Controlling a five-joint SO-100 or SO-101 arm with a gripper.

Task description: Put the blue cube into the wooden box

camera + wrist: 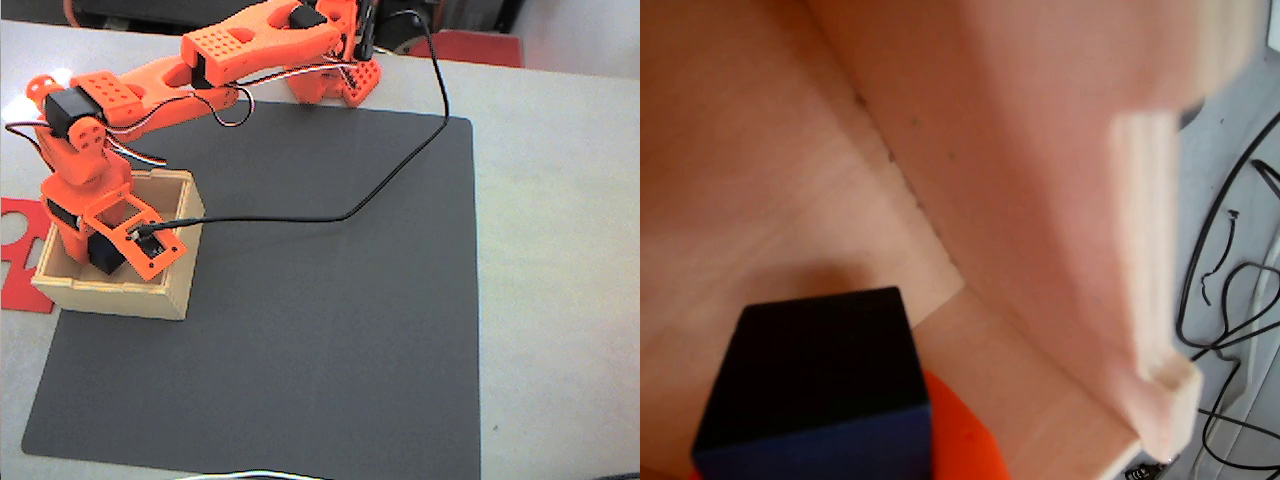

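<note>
In the wrist view I saw the blue cube [815, 385] very near the lens, dark and matte, at the lower left of the picture. An orange finger [960, 435] of the gripper touched its lower right side, so the cube was held against at least this one finger. The second finger was cut off by the edge, and I could not tell how wide the fingers stood or whether they really clamped the cube. Below the cube lay the pale floor of the wooden box [770, 190], and one thin plywood wall rose on the right, very blurred. I could not tell if the cube rested on the floor or hung a little above it.

In the fixed view the cube itself was partly hidden from me. The gripper [100, 255] reached down inside the wooden box [178, 285], and its orange body and the black motor covered most of the inside. The fingertips were hard to make out there.

The box stood on the left edge of a dark grey mat [330, 330], which lay on a light grey table [560, 250]. Just left of the box, a flat red sheet [20, 260] with cut-outs was partly cut off by the frame. A black cable [400, 170] ran from the gripper over the mat toward the arm's base [340, 80] at the top. The picture was bright and a little washed out at the upper right corner.
</note>
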